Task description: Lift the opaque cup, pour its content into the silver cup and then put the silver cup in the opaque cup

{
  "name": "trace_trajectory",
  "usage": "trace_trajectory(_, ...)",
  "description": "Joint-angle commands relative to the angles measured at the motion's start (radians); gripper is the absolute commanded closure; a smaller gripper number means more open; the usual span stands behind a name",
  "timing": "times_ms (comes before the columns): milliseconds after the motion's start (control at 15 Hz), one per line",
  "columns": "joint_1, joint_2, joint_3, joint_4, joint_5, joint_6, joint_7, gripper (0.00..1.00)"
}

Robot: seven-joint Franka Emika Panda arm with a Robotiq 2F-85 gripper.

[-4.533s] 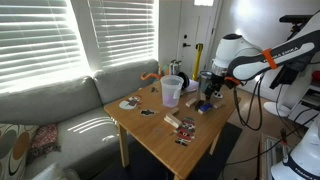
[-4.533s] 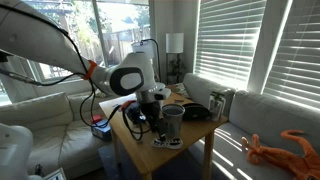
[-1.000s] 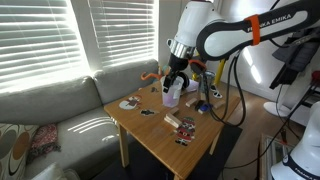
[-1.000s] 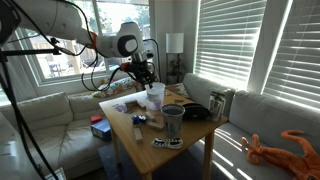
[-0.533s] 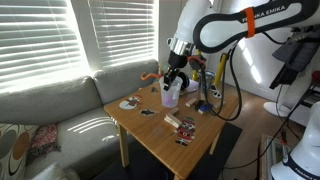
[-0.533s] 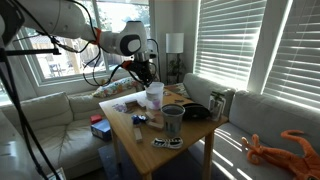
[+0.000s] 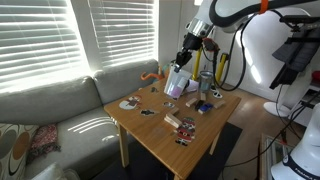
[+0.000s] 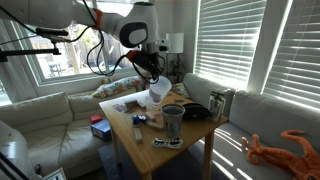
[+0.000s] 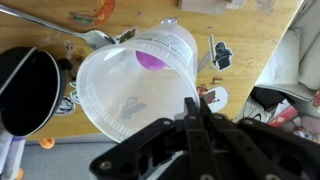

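Hand state: the hand (image 9: 197,108) is closed on the rim of the opaque cup (image 9: 135,85). The wrist view shows the fingers meeting at the cup's wall.
Held item: in both exterior views the opaque cup (image 7: 176,82) (image 8: 158,93) hangs just below the hand, tilted and clear of the surface (image 7: 160,135).
Cup interior: a small purple item (image 9: 150,60) shows near the cup's base. What it is cannot be determined.
Silver cup: the silver cup (image 8: 173,121) stands upright on the surface, below the hand and near the held cup, not touching it.
Further out: in the wrist view a black round item (image 9: 25,85) and a spoon (image 9: 95,38) lie on the surface beyond the cup.
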Motion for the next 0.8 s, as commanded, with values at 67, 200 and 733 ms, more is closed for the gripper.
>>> trace_trajectory(67,-0.024,-0.185,-0.077,-0.14,0.109,-0.023,-0.088,0.99)
trace_trajectory(200,-0.022,-0.26,-0.119,-0.201,0.152,-0.001,-0.155,0.99)
trace_trajectory(733,0.004,-0.275,-0.179,-0.215,0.201,0.008,-0.188,0.99)
